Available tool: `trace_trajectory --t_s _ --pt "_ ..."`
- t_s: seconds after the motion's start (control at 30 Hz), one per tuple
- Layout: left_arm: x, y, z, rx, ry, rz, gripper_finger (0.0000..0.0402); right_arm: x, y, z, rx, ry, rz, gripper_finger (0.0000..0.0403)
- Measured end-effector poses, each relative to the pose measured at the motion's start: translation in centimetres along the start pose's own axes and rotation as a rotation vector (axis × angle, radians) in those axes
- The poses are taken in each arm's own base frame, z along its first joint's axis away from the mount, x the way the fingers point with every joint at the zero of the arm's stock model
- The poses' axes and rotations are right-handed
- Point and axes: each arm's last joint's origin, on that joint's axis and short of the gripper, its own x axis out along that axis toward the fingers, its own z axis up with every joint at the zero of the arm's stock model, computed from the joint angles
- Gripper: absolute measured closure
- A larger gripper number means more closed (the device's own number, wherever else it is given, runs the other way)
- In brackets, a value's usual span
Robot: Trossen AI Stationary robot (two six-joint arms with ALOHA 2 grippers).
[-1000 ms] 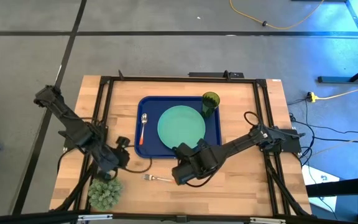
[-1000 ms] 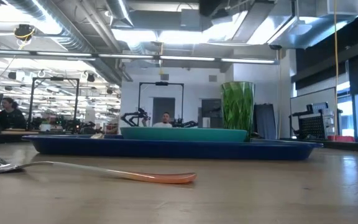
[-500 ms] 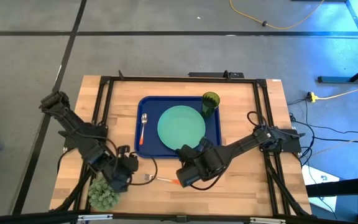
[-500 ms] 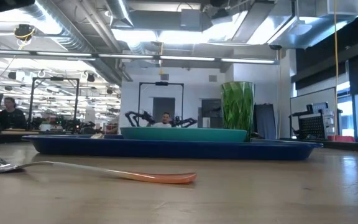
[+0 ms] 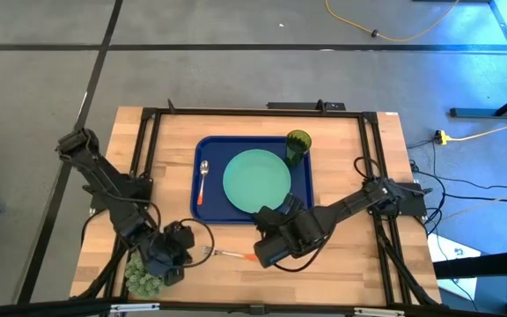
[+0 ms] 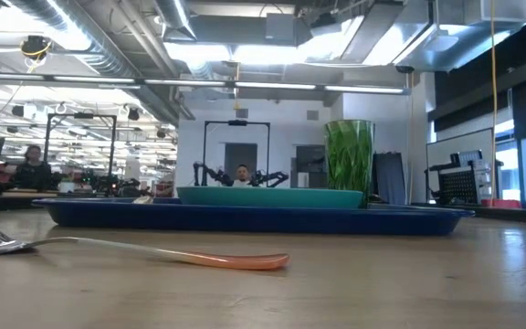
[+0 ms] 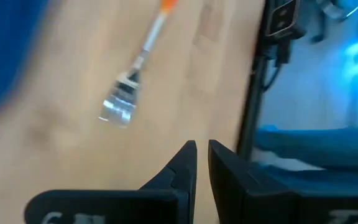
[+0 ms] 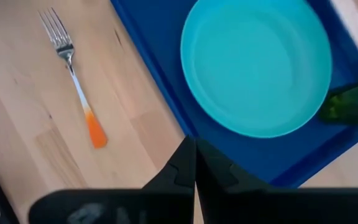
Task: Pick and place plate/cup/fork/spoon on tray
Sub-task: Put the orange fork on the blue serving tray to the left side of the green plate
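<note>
Two pincers are in play, and neither has anything in it. My left gripper [image 7: 202, 163] hangs over the front-left of the table with its fingers nearly together, only a narrow slit between them and nothing inside; it sits beside the fork's tined end, which I judge is where it needs to be to line up a pick. My right gripper [image 8: 195, 163] has its fingers pressed together and empty, waiting above the table just in front of the tray, near the fork's orange handle end.

Out from them, the fork [image 5: 225, 254] lies flat on the bare wood in front of the tray [image 5: 209, 211], tines toward my left arm. It is the only task piece not yet on the tray. The plate [image 5: 256, 176] lies in the tray's middle, the spoon [image 5: 202, 180] lies along the strip left of the plate, and the cup [image 5: 297, 145] stands upright at the far right corner. A spiky plant [image 5: 143, 275] sits close under the left arm, so I reckon the descent wants care. The slit looks too narrow, so I'd spread the fingers first.
</note>
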Motion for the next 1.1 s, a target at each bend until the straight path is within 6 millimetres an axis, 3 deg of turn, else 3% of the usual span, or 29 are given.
trace_trajectory --t_s 0.23,0.47,0.63,1.1 --pt "2.9 2.5 -2.2 -0.281 -0.058 -0.044 0.0369 -0.9 -0.1 -0.3 -0.082 -0.026 0.007 0.0399" --pt "4.6 5.0 -2.9 -0.477 -0.030 -0.030 0.0369 -0.9 -0.1 -0.3 -0.114 -0.028 0.004 0.0399" --pt "5.5 6.1 -2.3 -0.529 -0.061 -0.083 0.0369 -0.9 -0.1 -0.2 -0.133 -0.043 -0.005 0.0399" --pt "6.4 8.5 -2.2 -0.553 -0.044 -0.020 0.0369 -0.9 -0.1 -0.2 -0.135 -0.036 0.001 0.0399"
